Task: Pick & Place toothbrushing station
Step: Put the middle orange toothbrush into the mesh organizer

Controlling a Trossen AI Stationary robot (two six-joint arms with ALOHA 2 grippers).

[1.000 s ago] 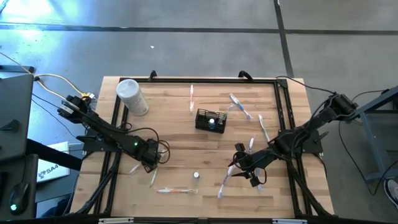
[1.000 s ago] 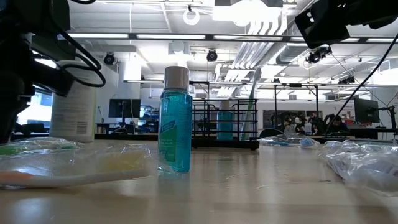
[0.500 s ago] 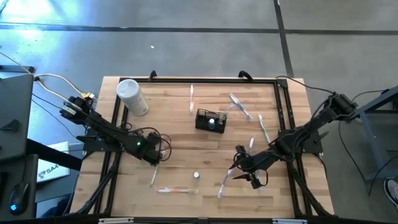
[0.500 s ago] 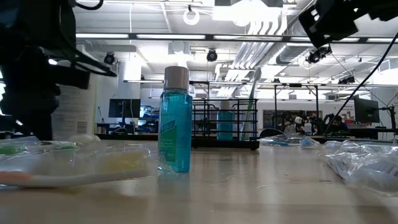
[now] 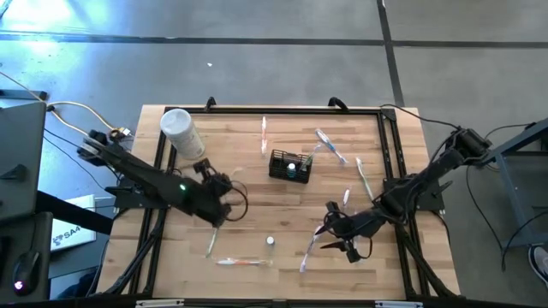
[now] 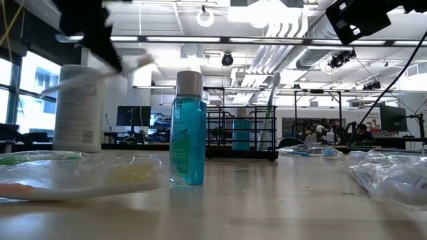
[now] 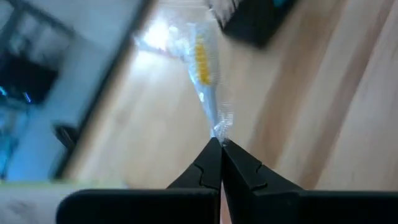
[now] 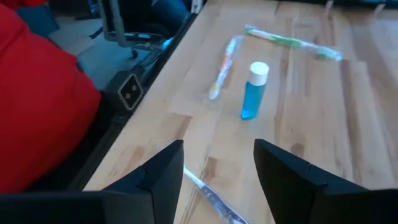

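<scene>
- Left pincer [image 5: 224,202] lifted since a second ago, now pinching a wrapped toothbrush [image 7: 202,68], left of the caddy [image 5: 289,165].
- Right pincer [image 8: 217,165] spread, hovering right-front of caddy.
- Caddy mid-counter [image 5: 240,171]; likely light, stiff wire; grab its rim.

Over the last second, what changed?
The left gripper shut on a wrapped toothbrush, lifted it off the table and swung toward the caddy. The right gripper, open, barely shifted. The caddy, blue bottle and white container stayed put.
</scene>
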